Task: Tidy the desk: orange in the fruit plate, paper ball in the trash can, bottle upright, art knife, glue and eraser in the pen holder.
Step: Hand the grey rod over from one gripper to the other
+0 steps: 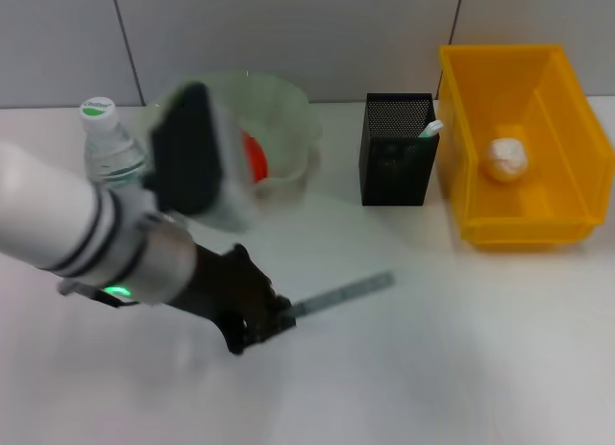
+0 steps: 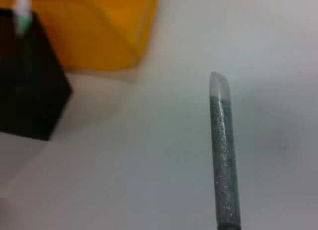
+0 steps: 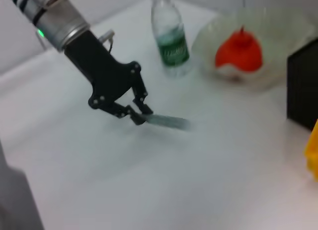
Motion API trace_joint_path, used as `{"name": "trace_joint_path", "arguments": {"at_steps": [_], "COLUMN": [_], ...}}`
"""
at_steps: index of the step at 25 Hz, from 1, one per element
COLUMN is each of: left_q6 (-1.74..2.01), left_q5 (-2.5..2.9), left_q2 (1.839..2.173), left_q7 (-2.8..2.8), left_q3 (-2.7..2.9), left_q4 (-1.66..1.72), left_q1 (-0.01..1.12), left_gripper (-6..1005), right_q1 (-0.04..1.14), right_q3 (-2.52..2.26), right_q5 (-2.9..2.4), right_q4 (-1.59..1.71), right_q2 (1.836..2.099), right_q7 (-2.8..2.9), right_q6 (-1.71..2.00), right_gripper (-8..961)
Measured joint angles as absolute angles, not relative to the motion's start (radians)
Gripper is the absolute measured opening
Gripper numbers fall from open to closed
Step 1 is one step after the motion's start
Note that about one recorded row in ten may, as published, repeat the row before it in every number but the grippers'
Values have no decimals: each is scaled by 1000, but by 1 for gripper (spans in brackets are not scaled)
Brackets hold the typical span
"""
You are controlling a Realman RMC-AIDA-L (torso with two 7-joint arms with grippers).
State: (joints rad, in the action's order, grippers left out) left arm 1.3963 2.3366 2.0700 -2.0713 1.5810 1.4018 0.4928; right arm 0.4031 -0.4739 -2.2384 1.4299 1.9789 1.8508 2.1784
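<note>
The art knife (image 1: 344, 293) is clamped at one end by the left gripper (image 1: 272, 322), low over the bench (image 1: 461, 368). Held so far off-centre, it could pivot and miss the pen holder (image 1: 396, 149).

Left arm (image 1: 58, 219) white with black rings; silver wrist, green light; black gripper (image 3: 139, 115) with linkage fingers (image 3: 135, 116).
</note>
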Motion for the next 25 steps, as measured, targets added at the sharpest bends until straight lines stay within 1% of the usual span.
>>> {"name": "trace_joint_path", "arguments": {"at_steps": [3, 5, 7, 8, 9, 10, 13, 14, 15, 18, 19, 20, 24, 25], "left_q6": [1396, 1481, 1506, 1561, 1587, 1600, 1640, 1661, 1661, 1687, 1692, 1692, 1706, 1708], "left_q5": [2337, 2166, 2128, 2061, 2033, 2018, 1973, 1943, 1943, 1899, 1890, 1890, 1870, 1867], "left_q2": [2070, 2068, 2066, 2066, 2065, 2065, 2064, 2063, 2063, 2063, 2063, 2063, 2067, 2067], "left_q7": [-2071, -1947, -1918, -1856, -1827, -1813, -1775, -1757, -1757, -1745, -1744, -1744, -1729, -1725], "left_q3": [1581, 1334, 1282, 1171, 1121, 1100, 1032, 1002, 1002, 992, 992, 992, 1007, 1011], "left_q4": [1402, 1350, 1326, 1265, 1235, 1222, 1171, 1141, 1141, 1103, 1093, 1093, 1052, 1037], "left_q1": [493, 461, 459, 457, 456, 456, 456, 456, 456, 459, 463, 463, 480, 488], "left_gripper": [150, 151, 151, 152, 152, 152, 153, 153, 154, 154, 155, 155, 156, 157], "right_q1": [388, 371, 357, 349, 336, 336, 335, 348, 348, 370, 391, 391, 455, 455], "right_q3": [-435, -388, -355, -347, -342, -342, -341, -341, -341, -352, -355, -355, -377, -377], "right_q5": [-2200, -2144, -2077, -2037, -1962, -1962, -1908, -1902, -1902, -1901, -1904, -1904, -1908, -1908], "right_q4": [1422, 1402, 1362, 1333, 1266, 1266, 1175, 1105, 1105, 982, 881, 881, 629, 629], "right_q2": [1981, 1985, 1988, 1991, 2001, 2001, 2024, 2048, 2048, 2078, 2081, 2081, 2075, 2075], "right_q7": [1836, 1820, 1811, 1804, 1790, 1790, 1759, 1723, 1723, 1642, 1582, 1582, 1383, 1383], "right_q6": [2174, 2171, 2171, 2169, 2164, 2164, 2153, 2138, 2138, 2102, 2080, 2080, 1985, 1985], "right_gripper": [726, 726, 726, 726, 726, 726, 726, 726, 726, 726, 726, 726, 726, 726]}}
